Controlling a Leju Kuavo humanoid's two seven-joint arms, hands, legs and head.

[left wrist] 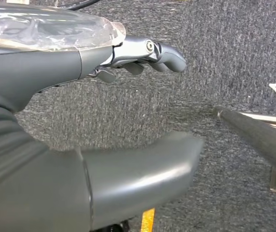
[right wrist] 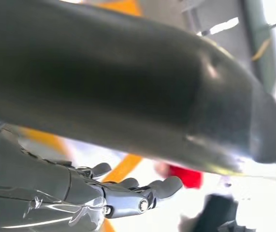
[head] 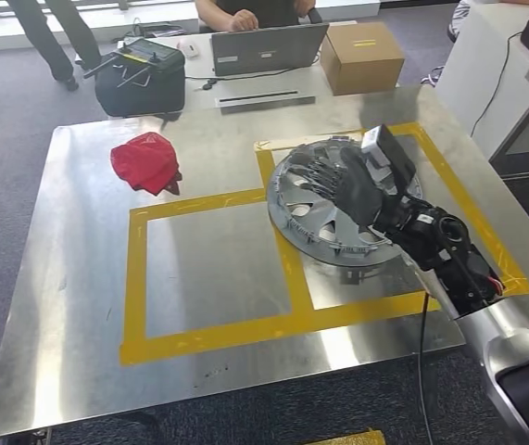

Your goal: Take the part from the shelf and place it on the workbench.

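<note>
The part is a silver hubcap [head: 302, 225] lying flat on the steel workbench [head: 72, 278], in the right-hand yellow taped box and overlapping the tape divider. My right hand [head: 348, 181] is stretched out over its top face, dark fingers [head: 317, 171] spread across the spokes. In the right wrist view the same hand [right wrist: 92, 193] has straight fingers, a thumb [right wrist: 129, 87] held apart, and nothing in its grasp. My left hand [left wrist: 49, 67] hangs over grey carpet, fingers straight, holding nothing.
A red cloth [head: 145, 162] lies on the bench's far left. Yellow tape [head: 135, 278] marks two boxes. Behind the bench stand a black bag [head: 140, 79], a laptop [head: 268, 48] with a person [head: 244, 17] at it, and a cardboard box [head: 361, 56].
</note>
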